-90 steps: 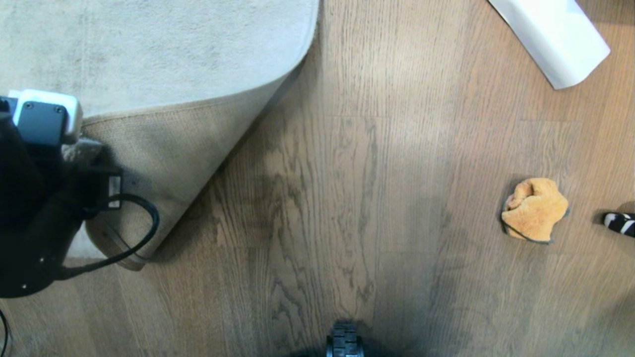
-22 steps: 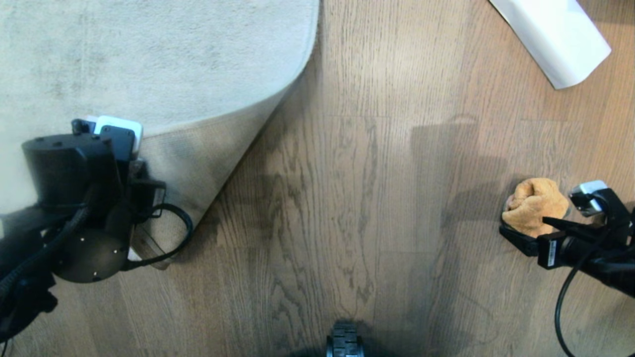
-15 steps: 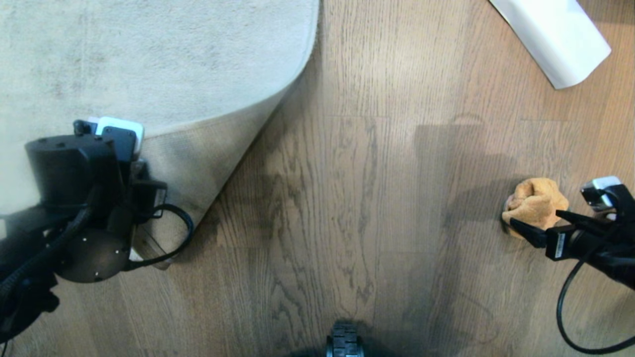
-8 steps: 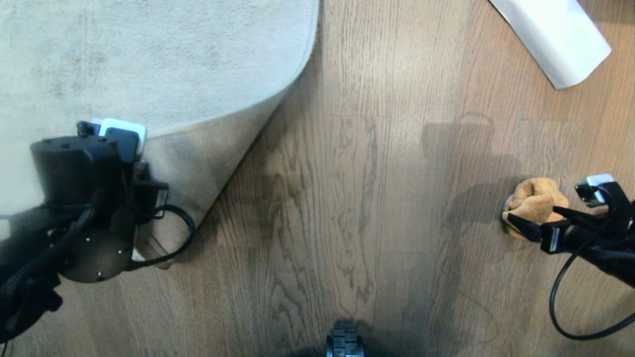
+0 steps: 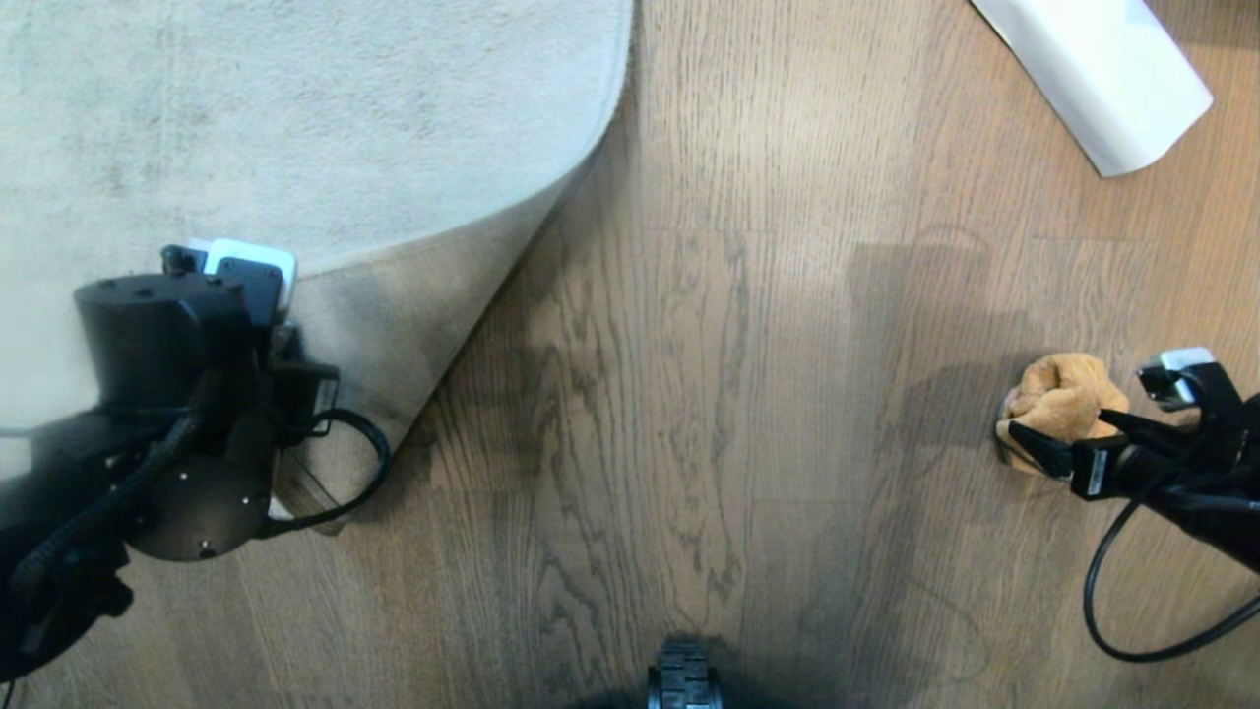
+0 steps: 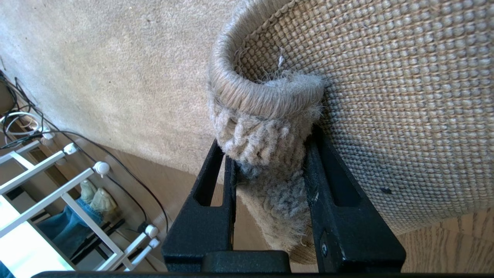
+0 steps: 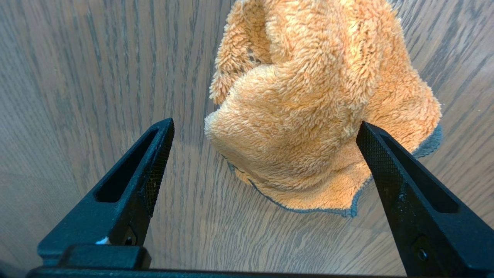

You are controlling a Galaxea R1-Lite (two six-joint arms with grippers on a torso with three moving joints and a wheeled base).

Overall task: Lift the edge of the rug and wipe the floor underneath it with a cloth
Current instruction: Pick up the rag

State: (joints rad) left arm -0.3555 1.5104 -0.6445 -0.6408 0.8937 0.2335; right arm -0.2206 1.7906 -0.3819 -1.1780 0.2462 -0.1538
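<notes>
The pale grey rug (image 5: 295, 98) has its corner folded over, tan woven backing (image 5: 394, 305) turned up above the brown wood-grain floor (image 5: 689, 394). My left gripper (image 6: 266, 154) is shut on the rug edge (image 6: 266, 96), whose pile is bunched between the black fingers; in the head view the left wrist (image 5: 167, 394) hides it. At the right, the orange fuzzy cloth (image 5: 1058, 394) lies crumpled on the floor. My right gripper (image 5: 1063, 425) is open, low over the floor, one finger on each side of the cloth (image 7: 308, 96), its near part between the tips (image 7: 265, 124).
A white rolled paper sheet (image 5: 1093, 69) lies at the far right. My base wheel (image 5: 684, 679) shows at the near edge. In the left wrist view, a white rack (image 6: 58, 173) and cables (image 6: 23, 116) stand beyond the rug.
The right arm has come in from the right and its open fingers now flank the cloth, having come down and opened. The left arm, still holding the rug corner, has come down a little and moved to the right.
</notes>
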